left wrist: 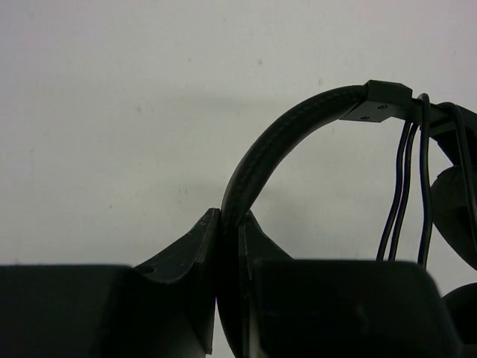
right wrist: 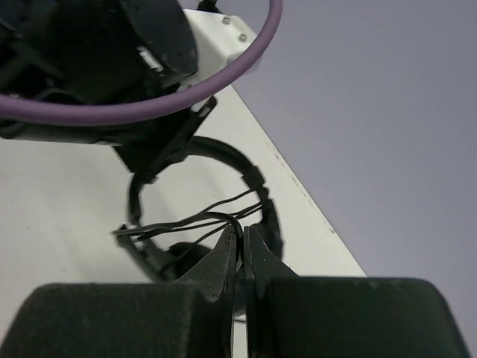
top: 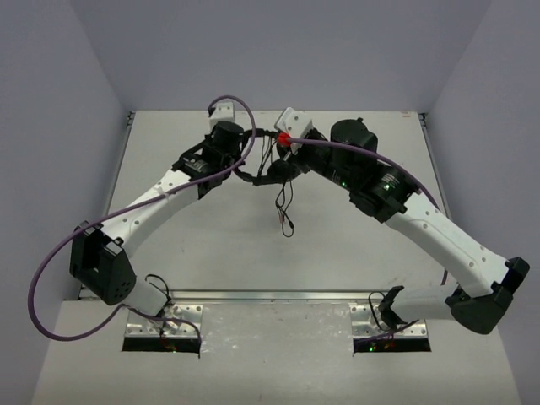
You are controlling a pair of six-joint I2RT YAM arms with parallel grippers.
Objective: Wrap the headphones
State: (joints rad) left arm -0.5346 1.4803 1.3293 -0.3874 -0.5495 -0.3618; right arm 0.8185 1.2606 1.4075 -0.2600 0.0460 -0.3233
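I am clamping the black over-ear headphones (left wrist: 283, 138) by the padded headband in my left gripper (left wrist: 229, 224), above the white table's (top: 211, 253) far middle. My right gripper (right wrist: 242, 237) is pinching the thin black cable (right wrist: 186, 224). I judge that winding it taut and evenly around the headband is best.

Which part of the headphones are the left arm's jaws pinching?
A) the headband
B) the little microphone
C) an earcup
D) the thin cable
A: the left wrist view shows the left jaws shut on the padded headband.
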